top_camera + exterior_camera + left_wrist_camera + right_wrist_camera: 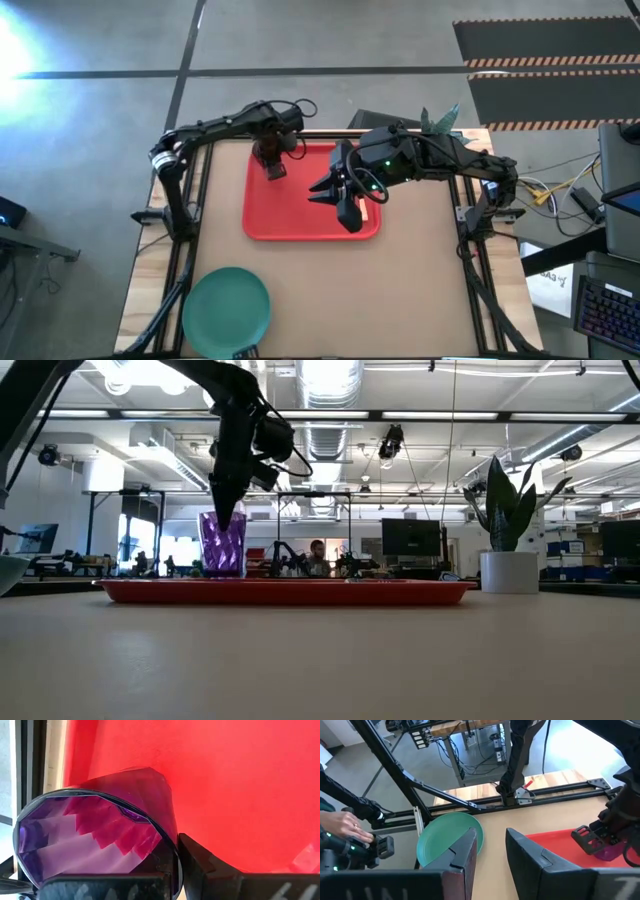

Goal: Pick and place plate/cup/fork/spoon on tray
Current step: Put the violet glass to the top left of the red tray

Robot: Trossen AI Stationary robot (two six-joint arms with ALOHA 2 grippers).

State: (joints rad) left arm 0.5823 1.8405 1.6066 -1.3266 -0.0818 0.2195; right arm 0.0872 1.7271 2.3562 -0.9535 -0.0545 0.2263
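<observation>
Glossy faceted translucent cup (95,837), smooth tray (240,785)

Left gripper (228,520): reaches down from above, its tip at the cup's rim.
Cup (222,546): purple, upright directly beneath the gripper.
Tray (290,592): red, under the cup, on the desk (320,660).
Potted plant (508,540): far to the gripper's side, past the tray's end.

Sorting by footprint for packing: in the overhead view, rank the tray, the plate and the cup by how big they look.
1. Tray: largest.
2. Plate: clearly smaller.
3. Cup: smallest, partly hidden under the left hand.
</observation>
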